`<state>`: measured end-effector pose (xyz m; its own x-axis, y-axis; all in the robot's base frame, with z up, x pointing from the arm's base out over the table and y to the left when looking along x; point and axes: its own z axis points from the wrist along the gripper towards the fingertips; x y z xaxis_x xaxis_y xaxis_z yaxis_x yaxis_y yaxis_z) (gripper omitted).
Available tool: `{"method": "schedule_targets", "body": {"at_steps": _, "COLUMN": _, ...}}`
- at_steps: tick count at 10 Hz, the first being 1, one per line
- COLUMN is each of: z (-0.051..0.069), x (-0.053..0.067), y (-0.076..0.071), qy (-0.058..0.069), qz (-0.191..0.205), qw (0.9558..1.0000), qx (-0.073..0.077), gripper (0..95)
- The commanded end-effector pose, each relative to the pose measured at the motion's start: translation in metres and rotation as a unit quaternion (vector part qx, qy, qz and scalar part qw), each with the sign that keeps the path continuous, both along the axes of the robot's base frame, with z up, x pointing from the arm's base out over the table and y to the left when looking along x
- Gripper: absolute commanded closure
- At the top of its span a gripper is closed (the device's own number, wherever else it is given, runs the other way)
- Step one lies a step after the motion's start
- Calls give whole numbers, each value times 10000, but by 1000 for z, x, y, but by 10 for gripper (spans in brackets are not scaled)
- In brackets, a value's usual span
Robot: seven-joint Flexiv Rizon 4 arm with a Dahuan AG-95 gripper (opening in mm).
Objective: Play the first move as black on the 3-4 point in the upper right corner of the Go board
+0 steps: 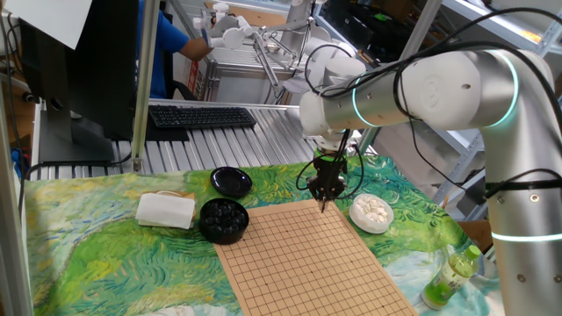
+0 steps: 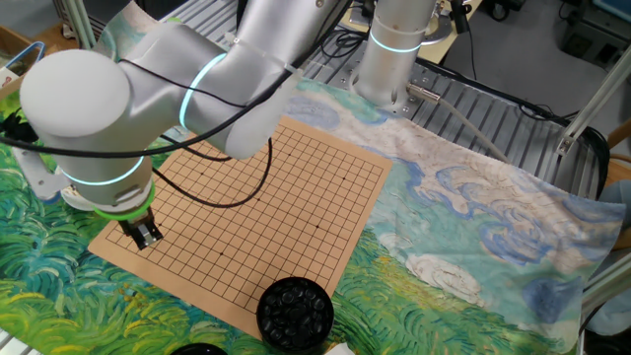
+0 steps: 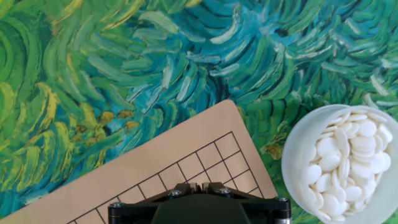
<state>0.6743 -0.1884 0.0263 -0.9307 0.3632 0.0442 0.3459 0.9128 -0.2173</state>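
Tool (image 1: pixel 322 204) tips are closed and pointing down over the Go board's (image 1: pixel 307 259) corner near your white stones bowl (image 1: pixel 371 213); whether a black stone sits between them, you cannot tell. Black stones fill the bowl (image 1: pixel 223 219) beside the board

A matt, smooth wooden-looking board (image 1: pixel 307 254) lies on a printed cloth (image 1: pixel 97 254); the arm's shell (image 2: pixel 89 108) is glossy white plastic, the white stones (image 3: pixel 348 162) smooth.

No readable text anywhere, though the green bottle has a printed label.
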Motion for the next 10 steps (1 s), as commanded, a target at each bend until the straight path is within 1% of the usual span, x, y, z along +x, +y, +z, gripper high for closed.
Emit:
{"method": "schedule_targets", "body": {"at_steps": 1, "z": 0, "x": -2, "y": 0, "qy": -9, "qz": 6, "qw": 10000, "qx": -13, "gripper": 950}}
{"method": "schedule_targets", "body": {"at_steps": 4, "z": -2, "x": -4, "y": 1, "qy": -18, "qz": -16, "qw": 10000, "qx": -31, "gripper": 950}}
{"method": "schedule_targets", "body": {"at_steps": 7, "z": -3, "x": -7, "y": 1, "qy": -48, "qz": 22, "qw": 9999, "qx": -122, "gripper": 950}}
{"method": "schedule_targets", "body": {"at_steps": 10, "z": -4, "x": -7, "y": 1, "qy": -57, "qz": 22, "qw": 9998, "qx": -164, "gripper": 950}}
